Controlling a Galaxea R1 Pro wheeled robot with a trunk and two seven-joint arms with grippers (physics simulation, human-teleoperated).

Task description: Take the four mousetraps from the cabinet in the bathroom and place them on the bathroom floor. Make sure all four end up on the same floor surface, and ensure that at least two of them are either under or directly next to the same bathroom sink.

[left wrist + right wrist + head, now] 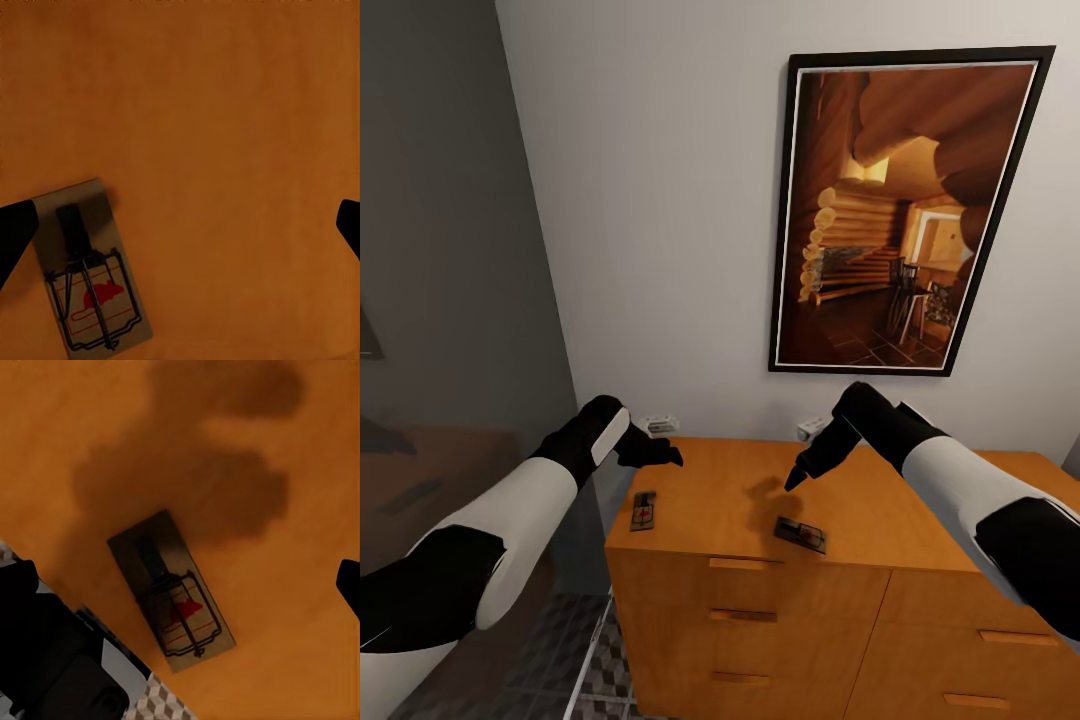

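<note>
Here, two small flat brown wooden mousetraps lie on the orange-brown wooden cabinet [740, 500] top: one [644, 511] at eight o'clock near its edge, the other [801, 534] at seven o'clock by the front. The left gripper [660, 455] and right gripper [796, 480] hover above, both spread wide, empty.

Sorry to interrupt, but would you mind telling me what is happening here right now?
A two-armed robot is working over the orange-brown cabinet, below a framed log-cabin picture. Two mousetraps lie flat on the cabinet top: one near its left edge, one near the front edge. The left gripper hovers above the first, the right gripper above the second. Both grippers are open and hold nothing.
</note>
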